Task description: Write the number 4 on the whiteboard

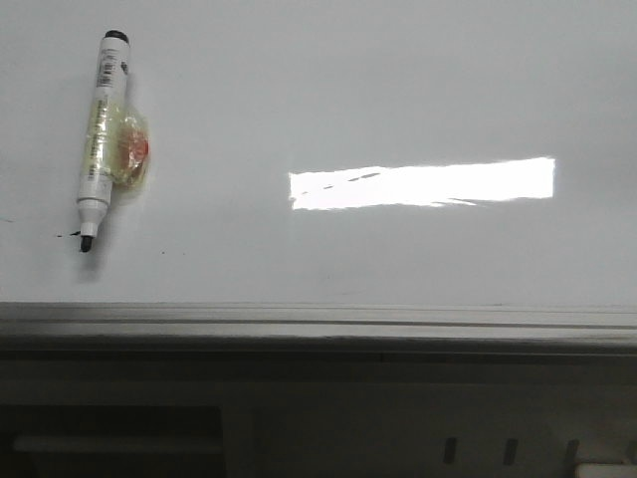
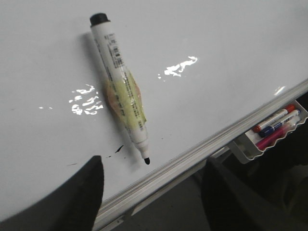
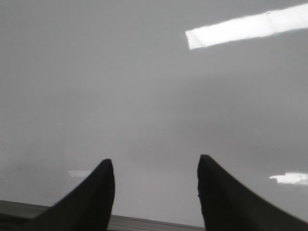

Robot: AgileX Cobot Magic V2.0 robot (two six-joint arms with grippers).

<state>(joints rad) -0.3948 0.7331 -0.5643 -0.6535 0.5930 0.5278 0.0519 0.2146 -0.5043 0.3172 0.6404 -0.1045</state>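
The whiteboard [image 1: 348, 100] is glossy pale grey-white with a grey edge rail [image 1: 318, 324] and a bright rectangular reflection. No number 4 shows on it; only tiny black specks lie near the marker tip. A white marker [image 1: 105, 139] with yellowish tape round its barrel lies uncapped on the board at the left, tip toward the rail; it also shows in the left wrist view [image 2: 120, 91]. My left gripper [image 2: 151, 168] is open and empty, just short of the marker tip, over the rail. My right gripper [image 3: 156, 166] is open and empty over bare board [image 3: 144, 96].
A white tray [image 2: 272, 132] with red, blue and pink markers hangs below the board's rail in the left wrist view. Dark furniture shows under the rail in the front view.
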